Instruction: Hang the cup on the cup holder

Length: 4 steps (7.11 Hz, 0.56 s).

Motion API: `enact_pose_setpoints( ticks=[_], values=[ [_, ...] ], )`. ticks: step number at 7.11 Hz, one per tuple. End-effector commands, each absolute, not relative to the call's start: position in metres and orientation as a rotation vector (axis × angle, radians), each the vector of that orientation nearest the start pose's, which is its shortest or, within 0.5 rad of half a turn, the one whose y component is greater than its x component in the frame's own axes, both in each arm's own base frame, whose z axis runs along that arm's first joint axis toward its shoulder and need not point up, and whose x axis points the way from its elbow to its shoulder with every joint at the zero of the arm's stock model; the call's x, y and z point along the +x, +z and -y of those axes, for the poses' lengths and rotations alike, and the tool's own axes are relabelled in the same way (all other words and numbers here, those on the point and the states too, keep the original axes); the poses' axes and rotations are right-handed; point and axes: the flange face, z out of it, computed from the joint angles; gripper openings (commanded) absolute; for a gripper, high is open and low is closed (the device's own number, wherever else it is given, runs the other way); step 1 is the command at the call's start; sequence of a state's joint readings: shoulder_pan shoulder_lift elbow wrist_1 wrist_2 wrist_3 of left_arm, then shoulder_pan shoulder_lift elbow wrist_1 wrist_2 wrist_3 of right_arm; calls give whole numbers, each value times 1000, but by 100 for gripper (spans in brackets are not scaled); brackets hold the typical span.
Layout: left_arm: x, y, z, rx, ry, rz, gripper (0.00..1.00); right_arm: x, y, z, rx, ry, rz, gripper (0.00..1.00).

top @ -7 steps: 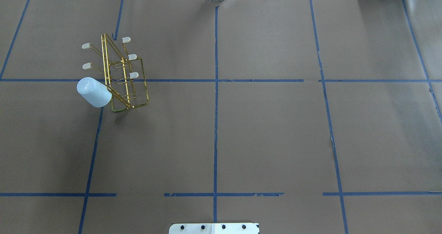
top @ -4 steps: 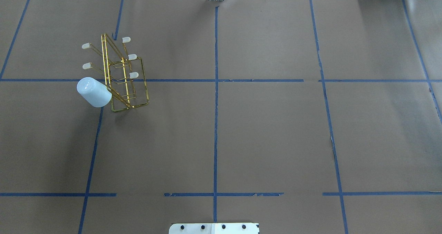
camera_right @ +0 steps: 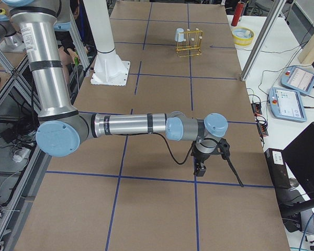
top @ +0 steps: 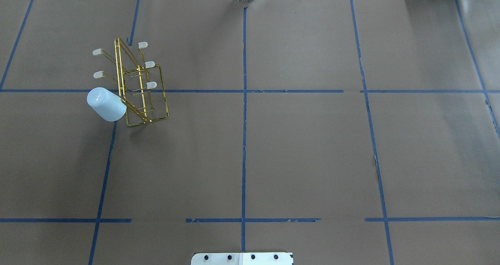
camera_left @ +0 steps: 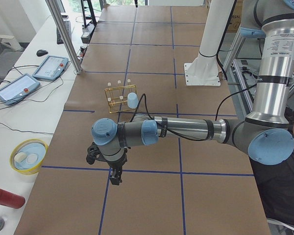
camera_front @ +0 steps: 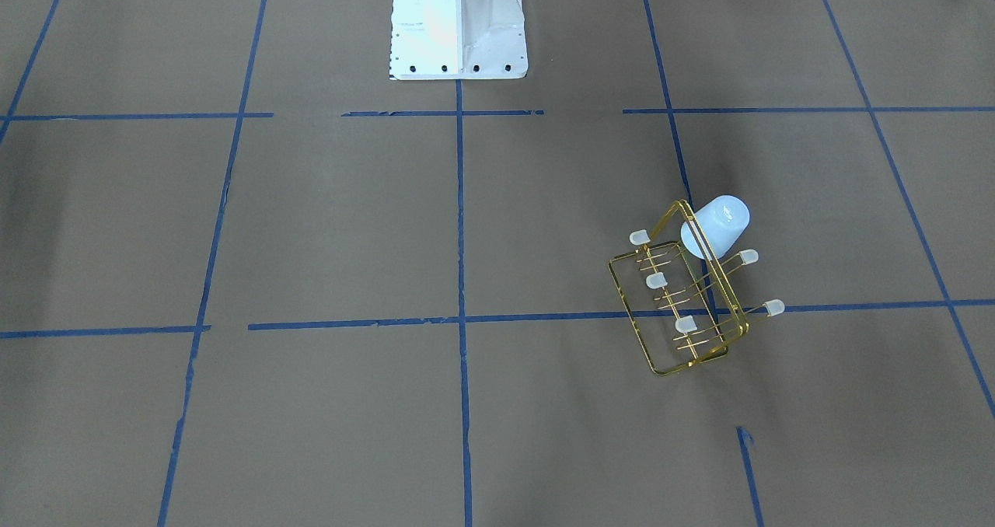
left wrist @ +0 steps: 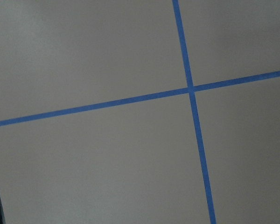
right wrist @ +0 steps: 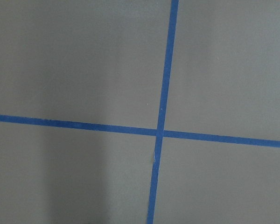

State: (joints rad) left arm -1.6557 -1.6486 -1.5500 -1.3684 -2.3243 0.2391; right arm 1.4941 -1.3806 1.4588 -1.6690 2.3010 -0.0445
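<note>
One pale blue cup (top: 106,104) already sits mouth-down over a prong of the gold wire cup holder (top: 136,86), its closed bottom tilted up and outward at the rack's 8 o'clock in the overhead view. Five white-capped prongs stand bare, and the rack itself lies toward 10 o'clock on the brown paper-covered table (top: 304,147). Nothing touches the cup. The left gripper (camera_left: 115,176) and the right gripper (camera_right: 200,168) hang over blue tape crossings, well apart from the rack. They show only in the side views, so I cannot tell whether their fingers are apart or together. I judge the hanging done, with at most the arms' parking left.
</note>
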Motion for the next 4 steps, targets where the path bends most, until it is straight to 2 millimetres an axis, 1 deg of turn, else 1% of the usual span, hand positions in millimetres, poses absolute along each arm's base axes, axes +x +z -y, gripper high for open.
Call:
enact_pose_setpoints(
  ticks=[1, 3, 4],
  values=[
    [-105, 643, 507, -6, 12, -821, 100, 23, 625, 573, -31, -108, 730, 100],
    [-102, 635, 517, 100, 66, -807, 100, 23, 625, 573, -31, -108, 730, 100],
    [-102, 635, 517, 103, 68, -807, 100, 23, 625, 573, -31, -108, 730, 100]
  ],
)
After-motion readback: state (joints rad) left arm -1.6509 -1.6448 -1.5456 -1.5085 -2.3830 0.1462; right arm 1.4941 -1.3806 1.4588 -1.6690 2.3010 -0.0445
